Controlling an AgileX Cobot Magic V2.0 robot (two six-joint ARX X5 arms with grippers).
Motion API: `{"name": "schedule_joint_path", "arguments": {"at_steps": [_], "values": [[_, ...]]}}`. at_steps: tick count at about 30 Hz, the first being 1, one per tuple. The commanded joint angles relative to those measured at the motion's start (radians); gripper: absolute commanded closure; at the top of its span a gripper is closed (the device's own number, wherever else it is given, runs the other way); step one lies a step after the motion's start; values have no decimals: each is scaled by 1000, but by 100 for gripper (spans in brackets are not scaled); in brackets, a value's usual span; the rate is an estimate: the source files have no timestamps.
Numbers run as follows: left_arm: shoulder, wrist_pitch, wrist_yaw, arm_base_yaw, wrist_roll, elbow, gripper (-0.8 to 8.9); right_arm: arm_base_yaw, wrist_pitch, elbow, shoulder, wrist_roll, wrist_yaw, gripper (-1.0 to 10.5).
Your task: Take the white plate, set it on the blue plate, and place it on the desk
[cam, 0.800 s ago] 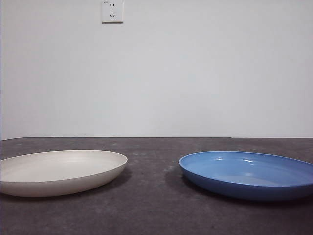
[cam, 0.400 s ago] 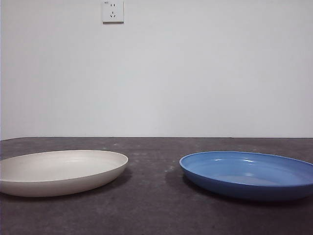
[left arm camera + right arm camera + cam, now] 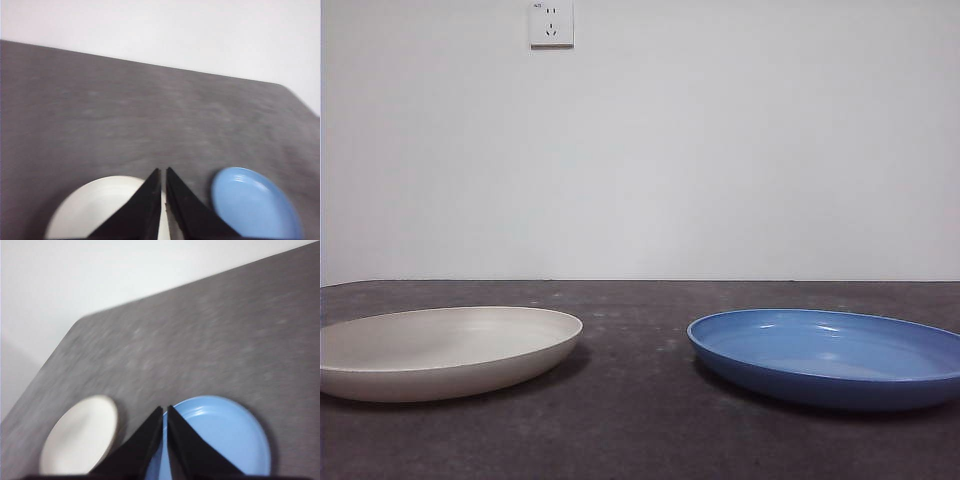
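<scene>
A plain white wall (image 3: 720, 150) with a socket (image 3: 551, 23) high up backs a dark, speckled desk (image 3: 640, 420). Two plates sit flat on it, side by side with a clear strip of bare tabletop between them. The white plate (image 3: 440, 350) lies toward one side, the blue plate (image 3: 830, 355) toward the other, neither touching anything but the surface beneath.

Both arms hang high above the desk, out of the front view altogether. From the left wrist view, the left claw (image 3: 163, 172) hovers over the white plate (image 3: 100, 210), its two black jaws pressed together to a thin slit and holding nothing; the blue plate (image 3: 255, 205) lies off to the side. From the right wrist view, the right claw (image 3: 164, 411) hangs over the blue plate (image 3: 225, 435), jaws likewise closed and empty, with the white plate (image 3: 80, 437) nearby.
</scene>
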State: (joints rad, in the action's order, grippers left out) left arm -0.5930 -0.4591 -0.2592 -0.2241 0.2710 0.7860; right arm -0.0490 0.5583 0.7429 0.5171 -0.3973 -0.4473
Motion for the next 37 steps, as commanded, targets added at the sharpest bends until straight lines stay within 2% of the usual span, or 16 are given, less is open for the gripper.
{"name": "schedule_joint_path", "arguments": {"at_steps": [1,5,10,14,16,18,19,23,25,26,30,34,37], "values": [[-27,0,-55,-24,-18,47,796,-72,53,76,54,74,-10,938],[-53,-21,-114,-69,-19,70,796,-146,158,171,135,159,-90,938],[-68,-43,-217,-106,-21,71,794,-160,244,233,189,235,-180,938],[-66,-42,-217,-113,-25,71,766,-160,243,233,188,248,-179,937],[-66,-42,-217,-113,-26,71,692,-160,242,233,188,255,-177,936],[-67,-42,-217,-113,-32,71,576,-160,239,233,188,259,-177,922],[-67,-42,-217,-113,-42,71,506,-160,235,233,188,261,-177,871],[-66,-41,-217,-113,-56,71,292,-160,235,233,189,260,-177,494],[-66,-43,-217,-113,-51,71,210,-160,235,233,188,259,-177,394],[-66,-42,-217,-113,-45,71,178,-160,235,233,188,260,-177,373],[-67,-50,-221,-113,11,71,174,-160,235,233,188,260,-177,369],[-97,-103,-323,-98,91,81,175,-160,235,233,187,260,-177,369],[-154,-204,-356,-53,108,124,187,-160,236,233,187,255,-181,369]]}}
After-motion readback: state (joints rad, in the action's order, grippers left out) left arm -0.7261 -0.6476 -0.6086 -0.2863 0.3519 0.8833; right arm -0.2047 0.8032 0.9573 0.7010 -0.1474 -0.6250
